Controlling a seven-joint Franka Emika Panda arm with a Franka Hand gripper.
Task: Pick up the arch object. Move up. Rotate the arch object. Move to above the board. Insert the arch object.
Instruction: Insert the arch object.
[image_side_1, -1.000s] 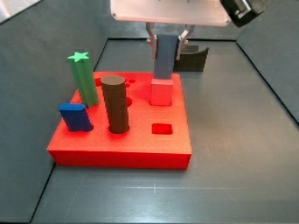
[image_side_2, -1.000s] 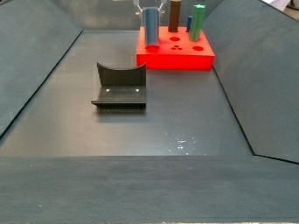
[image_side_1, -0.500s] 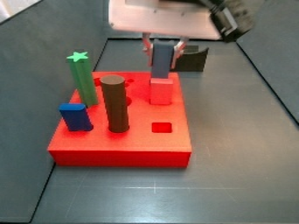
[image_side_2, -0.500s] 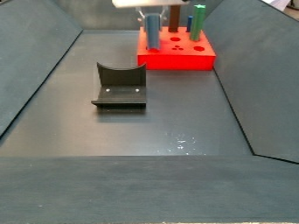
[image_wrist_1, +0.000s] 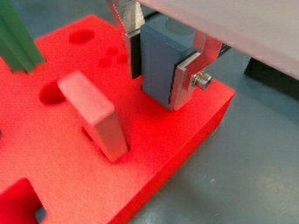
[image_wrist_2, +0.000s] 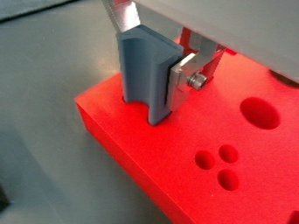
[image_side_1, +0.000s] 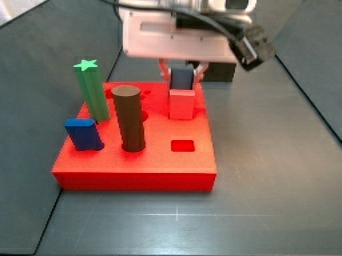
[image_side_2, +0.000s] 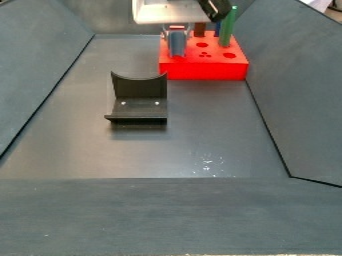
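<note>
**Gripper lower over board, arch going into slot**

Since the earlier side frames the gripper (image_side_1: 183, 70) has come down: the white wrist housing sat at the top edge of the frame before, now it covers the upper centre and the pink-red block and board hide the lower part of the arch object (image_side_1: 182, 78), which showed as a long blue-grey piece a second ago. Only a short part of it shows in that side view, just behind the pink-red block (image_side_1: 185, 102).

Both wrist views show the fingers closed on the arch object (image_wrist_2: 146, 74): silver plates (image_wrist_2: 187, 72) clamp its sides, with a screw head visible on one. Its lower end is well down inside the board (image_wrist_2: 140, 149), near the board's edge. Whether it has bottomed out in the hole cannot be told. In a wrist view the pink-red block (image_wrist_1: 100, 118) stands beside it, near but apart from the piece (image_wrist_1: 163, 61).

In a side view the board (image_side_1: 134, 165) lies centre frame, with the green star column (image_side_1: 94, 90) at upper left, the brown cylinder (image_side_1: 128, 118) beside it and the short blue block (image_side_1: 86, 134) at lower left. In the far side view the board (image_side_2: 201, 68) is at top centre, and the fixture (image_side_2: 136, 98) stands well apart at centre left.

Judgement: this is the insert step, well along; pick, lift, rotate and move above the board look done. What is left is to seat the piece fully and release it. Risk: jamming on the hole rim if it is tilted.
</note>
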